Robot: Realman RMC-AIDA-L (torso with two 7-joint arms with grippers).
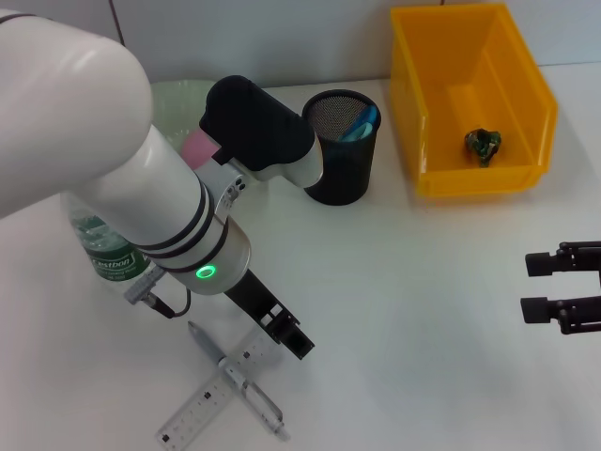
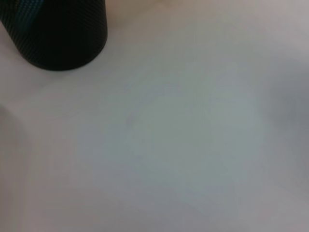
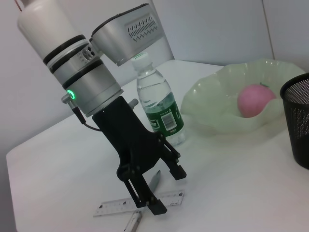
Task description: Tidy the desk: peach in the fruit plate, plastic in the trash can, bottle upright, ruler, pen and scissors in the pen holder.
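L arm (image 1: 113,178) fills 9 o'clock foreground; left gripper (image 3: 161,191) jaws spread over ruler (image 1: 211,395) and pen (image 1: 208,343) at 6 on white desk (image 1: 413,310). Pen holder (image 1: 344,146) 12. Right gripper (image 1: 563,296) parted, 3.

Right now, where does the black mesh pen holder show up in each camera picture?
Head view: pen holder stands upper middle, left of the yellow bin.
Left wrist view: its dark base fills the upper left corner.
Right wrist view: cut off at the right edge, beside the green plate.
Shared landmark: the white table.
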